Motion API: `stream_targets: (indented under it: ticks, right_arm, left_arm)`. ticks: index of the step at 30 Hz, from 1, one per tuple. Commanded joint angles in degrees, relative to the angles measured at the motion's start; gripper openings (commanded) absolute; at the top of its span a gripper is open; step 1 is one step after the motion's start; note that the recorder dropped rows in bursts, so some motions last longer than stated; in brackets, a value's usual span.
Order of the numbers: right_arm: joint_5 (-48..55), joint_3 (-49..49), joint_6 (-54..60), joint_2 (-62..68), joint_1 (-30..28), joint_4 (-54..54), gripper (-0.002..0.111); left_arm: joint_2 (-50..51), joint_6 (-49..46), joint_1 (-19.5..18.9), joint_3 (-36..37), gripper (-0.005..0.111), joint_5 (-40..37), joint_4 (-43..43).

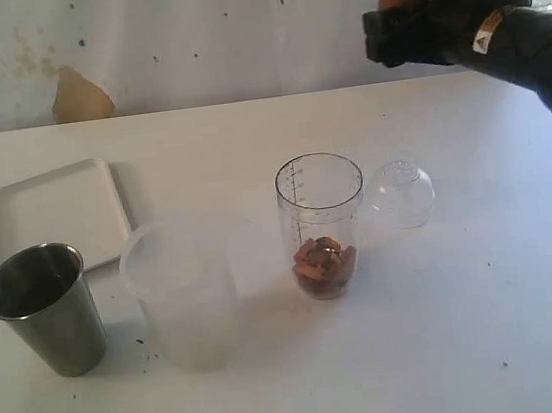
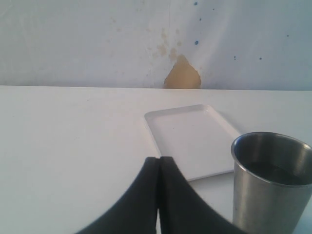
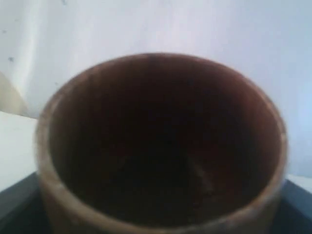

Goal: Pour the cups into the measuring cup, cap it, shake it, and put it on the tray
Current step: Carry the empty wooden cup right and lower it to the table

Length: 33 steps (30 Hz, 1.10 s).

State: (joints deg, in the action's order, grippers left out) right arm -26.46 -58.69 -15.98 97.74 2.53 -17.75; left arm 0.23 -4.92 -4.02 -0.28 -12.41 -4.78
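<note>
a white counter [image 1: 472, 323], flecked with a few dark specks, carries five items. at far left lies a flat white tray [image 1: 55, 208]. a steel tumbler [image 1: 45, 310] stands upright just in front of its near edge; whether the two touch cannot be told. right of the tumbler stands a wide frosted cup [image 1: 184, 293], also upright. right of centre, a clear measuring cup [image 1: 321, 201] stands uncapped, with brown pieces [image 1: 324, 264] heaped in its base. a clear dome lid [image 1: 402, 193] rests just beside it, on its right and slightly behind.
</note>
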Motion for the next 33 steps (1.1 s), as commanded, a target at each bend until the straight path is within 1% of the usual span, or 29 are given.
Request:
stream_targets:
  ticks: [1, 6, 10, 17, 20, 23, 28, 33]
  right_arm:
    - [3.80, 0.19, -0.52, 0.44, -6.30, 0.51, 0.000]
    - [4.20, 1.69, -0.76, 4.50, -11.76, -9.71, 0.000]
    - [2.10, 2.94, -1.40, 9.57, -14.53, -10.96, 0.000]
    - [-17.31, 4.72, -1.40, 20.03, -15.39, -15.65, 0.000]
    - [-21.89, 4.49, -1.40, 23.41, -15.39, -15.09, 0.000]
    - [-21.35, 3.62, -0.42, 25.73, -15.39, -14.29, 0.000]
    - [-20.76, 3.16, 0.81, 27.73, -15.39, -10.00, 0.000]
    - [-21.62, 3.16, 0.81, 27.73, -15.39, -9.90, 0.000]
  left_arm:
    - [-0.23, 0.35, 0.19, 0.28, 0.000, 0.43, 0.14]
    - [-0.23, 0.35, 0.19, 0.28, 0.000, 0.43, 0.14]
    - [-0.23, 0.35, 0.19, 0.28, 0.000, 0.43, 0.14]
    - [-0.23, 0.35, 0.19, 0.28, 0.000, 0.43, 0.14]
    - [-0.23, 0.35, 0.19, 0.28, 0.000, 0.43, 0.14]
    - [-0.23, 0.35, 0.19, 0.28, 0.000, 0.43, 0.14]
    - [-0.23, 0.35, 0.19, 0.28, 0.000, 0.43, 0.14]
    - [-0.23, 0.35, 0.19, 0.28, 0.000, 0.43, 0.14]
